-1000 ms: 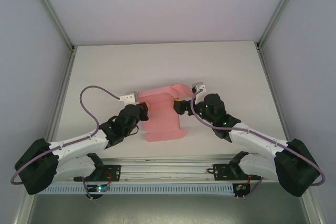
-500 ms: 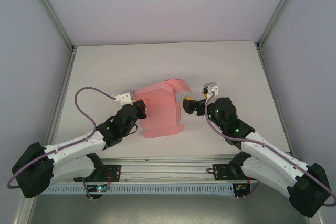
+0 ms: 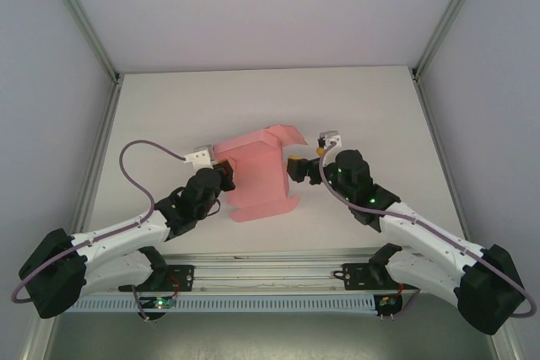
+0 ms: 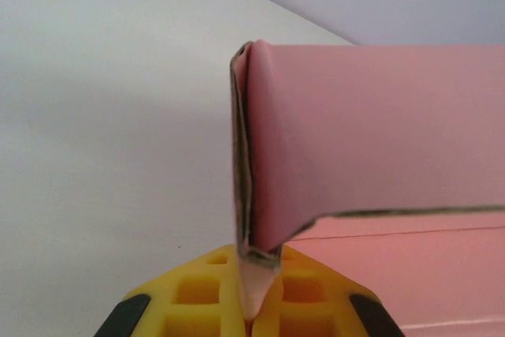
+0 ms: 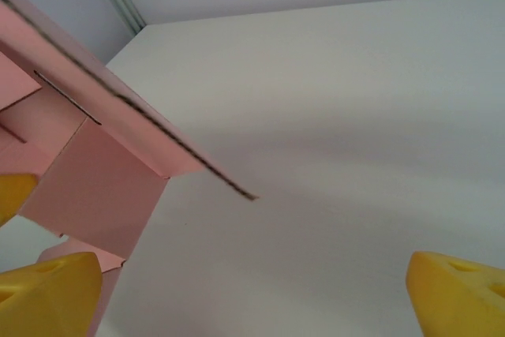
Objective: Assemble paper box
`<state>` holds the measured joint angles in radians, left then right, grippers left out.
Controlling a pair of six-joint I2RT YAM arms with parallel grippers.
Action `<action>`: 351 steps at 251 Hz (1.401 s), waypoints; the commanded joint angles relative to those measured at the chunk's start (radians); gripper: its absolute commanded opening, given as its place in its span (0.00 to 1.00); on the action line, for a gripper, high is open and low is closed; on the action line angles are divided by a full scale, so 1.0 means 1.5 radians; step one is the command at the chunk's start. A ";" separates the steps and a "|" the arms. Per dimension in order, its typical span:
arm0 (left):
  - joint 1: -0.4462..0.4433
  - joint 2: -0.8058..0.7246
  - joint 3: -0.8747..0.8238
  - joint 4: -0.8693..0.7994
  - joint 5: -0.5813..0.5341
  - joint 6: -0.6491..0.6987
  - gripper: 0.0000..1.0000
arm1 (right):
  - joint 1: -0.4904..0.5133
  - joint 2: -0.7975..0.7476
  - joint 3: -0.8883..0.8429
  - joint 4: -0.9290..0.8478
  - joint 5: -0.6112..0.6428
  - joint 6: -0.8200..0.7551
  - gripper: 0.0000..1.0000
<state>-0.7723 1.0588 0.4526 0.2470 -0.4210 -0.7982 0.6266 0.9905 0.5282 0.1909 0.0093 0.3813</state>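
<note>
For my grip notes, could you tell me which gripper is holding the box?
The left gripper: it is pinched shut on a folded edge of the box, whereas the right gripper stands wide open, gripping nothing.

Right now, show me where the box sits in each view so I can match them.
Top external: box at the centre of the table.
Left wrist: box in the right half, folded edge pinched by the left gripper.
Right wrist: box at the left, flap edge jutting toward centre.
Shared landmark: the white table.
</note>
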 commanded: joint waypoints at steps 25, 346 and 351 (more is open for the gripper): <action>-0.005 -0.002 -0.005 0.011 -0.008 -0.007 0.00 | 0.009 0.036 0.059 0.017 0.069 -0.023 0.98; -0.005 -0.070 -0.015 0.030 0.080 -0.001 0.00 | 0.133 0.214 0.168 -0.069 0.293 -0.287 0.98; -0.005 -0.073 -0.016 0.031 0.081 0.002 0.00 | 0.138 0.220 0.171 -0.076 0.309 -0.299 0.98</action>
<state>-0.7712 0.9714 0.4030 0.2100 -0.3893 -0.7933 0.7918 1.2663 0.7418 0.1410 0.3107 0.0334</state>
